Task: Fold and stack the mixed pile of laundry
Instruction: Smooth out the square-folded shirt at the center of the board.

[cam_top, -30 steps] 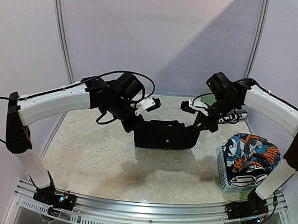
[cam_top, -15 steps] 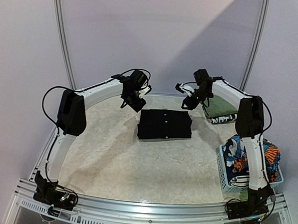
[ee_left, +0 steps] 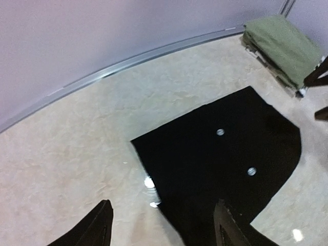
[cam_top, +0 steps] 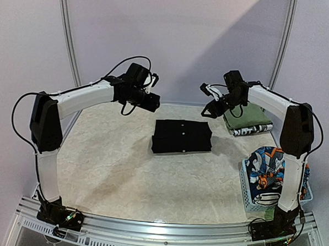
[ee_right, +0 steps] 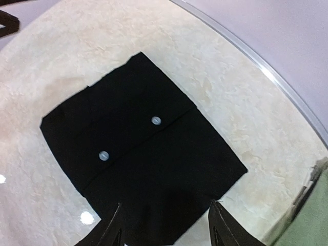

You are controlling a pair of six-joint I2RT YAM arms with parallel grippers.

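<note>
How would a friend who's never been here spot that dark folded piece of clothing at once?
Start with the pale table; near its middle lies a black garment folded into a flat rectangle. The olive-green cloth at the back right and the cartoon-print piece in the basket at the front right are coloured; this one is plain black with pale buttons.

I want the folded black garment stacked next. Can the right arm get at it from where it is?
Probably yes: the right gripper hangs open near the black garment, which lies flat with nothing on top of it and nothing between the two.
</note>
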